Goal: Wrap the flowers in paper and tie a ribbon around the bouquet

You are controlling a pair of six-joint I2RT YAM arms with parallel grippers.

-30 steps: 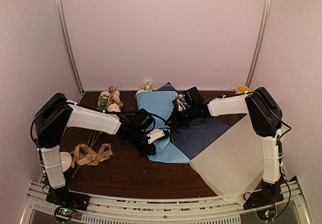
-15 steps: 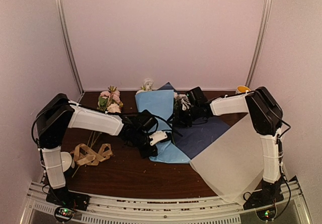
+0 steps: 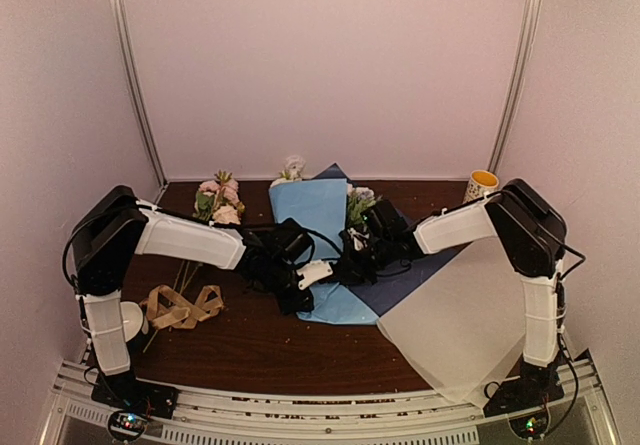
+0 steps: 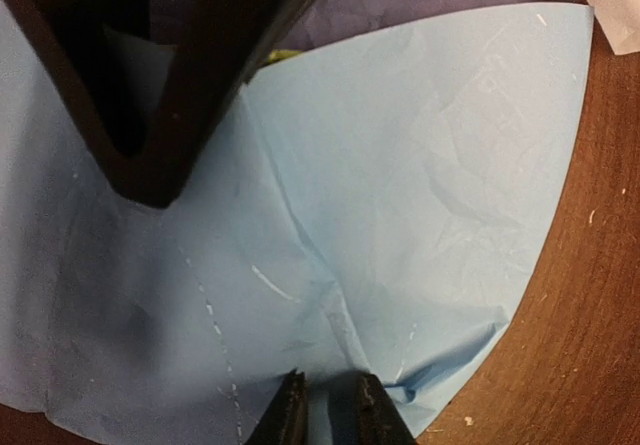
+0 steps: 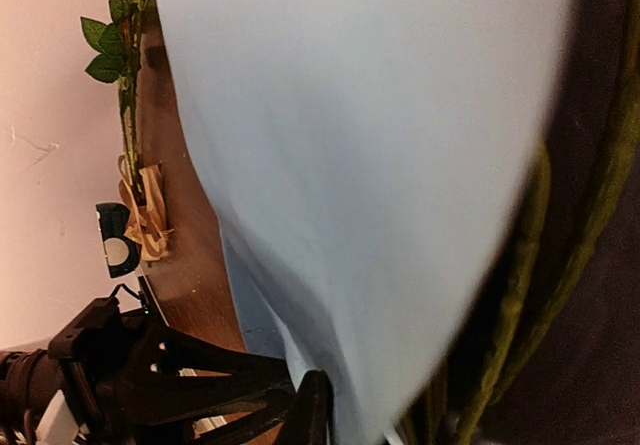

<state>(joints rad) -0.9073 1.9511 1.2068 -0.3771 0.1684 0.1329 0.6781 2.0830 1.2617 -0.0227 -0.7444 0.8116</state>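
- The left end effector pinches a crease of the paper, which lies mid-bench.
- The right end effector moves toward the front over the paper; I cannot tell its grip.

Figure: Arrangement of items on the table, seen from above.
The paper lies at centre frame on the table, with the flowers on it toward its right. The ribbon lies lower left, loose stems upper left, a second sheet lower right, and a cup upper right.
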